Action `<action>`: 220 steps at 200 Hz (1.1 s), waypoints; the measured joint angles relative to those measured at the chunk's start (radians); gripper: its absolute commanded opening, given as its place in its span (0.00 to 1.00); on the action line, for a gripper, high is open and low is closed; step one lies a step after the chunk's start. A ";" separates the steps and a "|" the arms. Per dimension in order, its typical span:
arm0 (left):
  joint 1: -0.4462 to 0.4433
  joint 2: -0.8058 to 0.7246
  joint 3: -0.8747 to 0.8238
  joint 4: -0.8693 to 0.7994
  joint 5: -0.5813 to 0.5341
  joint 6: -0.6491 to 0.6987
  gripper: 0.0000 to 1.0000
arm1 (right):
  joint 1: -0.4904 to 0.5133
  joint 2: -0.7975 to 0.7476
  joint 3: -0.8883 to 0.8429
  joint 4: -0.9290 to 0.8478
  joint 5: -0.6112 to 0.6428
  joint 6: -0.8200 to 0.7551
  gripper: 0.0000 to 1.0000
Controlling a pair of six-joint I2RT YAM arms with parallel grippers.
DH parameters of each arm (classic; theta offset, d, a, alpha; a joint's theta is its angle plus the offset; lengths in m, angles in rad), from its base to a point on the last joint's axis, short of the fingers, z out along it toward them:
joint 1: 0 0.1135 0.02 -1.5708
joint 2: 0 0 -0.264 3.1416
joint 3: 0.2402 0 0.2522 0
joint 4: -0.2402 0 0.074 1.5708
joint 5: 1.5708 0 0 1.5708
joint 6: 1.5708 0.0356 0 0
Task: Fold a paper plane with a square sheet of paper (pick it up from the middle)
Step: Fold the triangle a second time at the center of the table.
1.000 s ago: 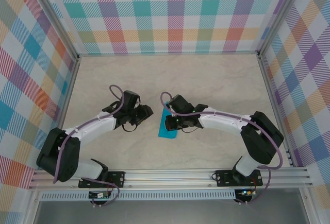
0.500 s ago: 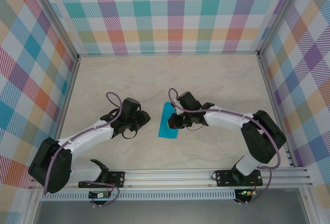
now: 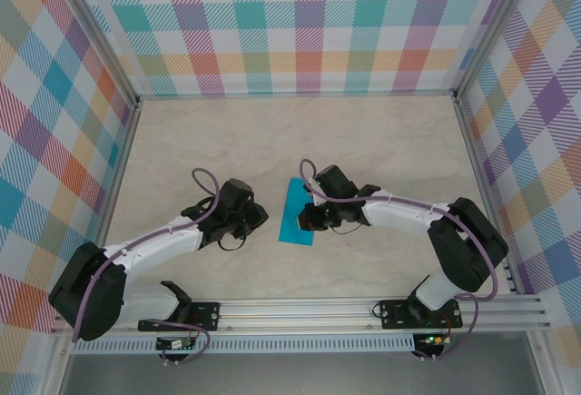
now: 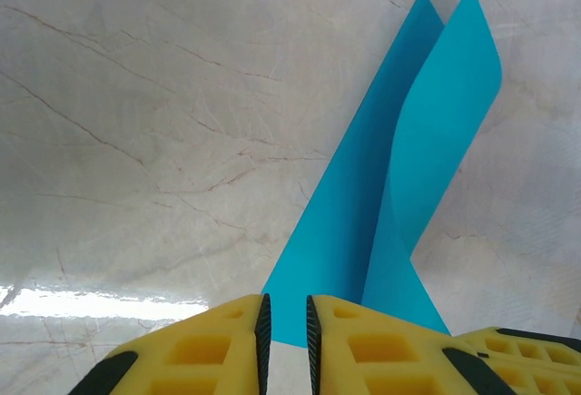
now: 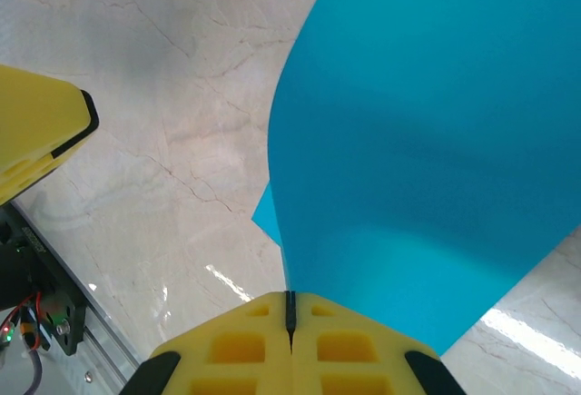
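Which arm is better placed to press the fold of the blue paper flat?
Left, I think. The right gripper is shut on the sheet of paper, holding its flap raised, so it is busy. The left gripper sits at the sheet's edge, apparently holding nothing.

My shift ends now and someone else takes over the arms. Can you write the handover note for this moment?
Left gripper: jaws nearly closed with a slim gap, holding nothing, just left of the sheet.
Right gripper: shut on the square sheet of paper.
Sheet: on the table between the arms, doubled over, upper flap curling up off the lower layer.
Done: first fold started, not pressed flat.
Left: flatten the crease, then make all the nose and wing folds. No plane yet.
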 measured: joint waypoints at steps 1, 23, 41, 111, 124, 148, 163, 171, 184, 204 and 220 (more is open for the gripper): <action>0.000 0.000 0.000 0.000 0.000 0.000 0.19 | 0.000 -0.001 -0.002 0.000 0.000 0.001 0.00; -0.012 0.000 -0.001 0.001 0.001 -0.001 0.18 | 0.000 -0.014 -0.021 0.000 0.001 0.013 0.01; -0.018 0.004 -0.001 0.009 0.009 -0.001 0.17 | 0.000 -0.021 -0.031 0.000 0.005 0.024 0.01; -0.077 0.135 0.011 0.076 0.073 0.008 0.16 | -0.001 -0.027 -0.034 0.000 0.034 0.043 0.01; -0.094 0.174 0.028 0.083 0.087 0.014 0.15 | -0.001 -0.027 -0.034 -0.001 0.044 0.047 0.01; -0.121 0.229 0.053 0.108 0.104 0.019 0.15 | -0.001 -0.027 -0.034 -0.002 0.067 0.049 0.01; -0.129 0.253 0.056 0.131 0.110 0.018 0.15 | -0.001 -0.027 -0.034 -0.003 0.080 0.051 0.01; -0.130 0.262 0.056 0.139 0.111 0.018 0.15 | -0.001 -0.027 -0.034 -0.005 0.086 0.051 0.01; -0.132 0.278 0.056 0.146 0.114 0.018 0.14 | -0.001 -0.027 -0.034 -0.010 0.093 0.051 0.01; -0.132 0.300 0.061 0.153 0.114 0.019 0.13 | -0.003 -0.027 -0.034 -0.017 0.107 0.053 0.01; -0.134 0.313 0.064 0.149 0.108 0.019 0.13 | -0.006 -0.027 -0.034 -0.022 0.121 0.055 0.01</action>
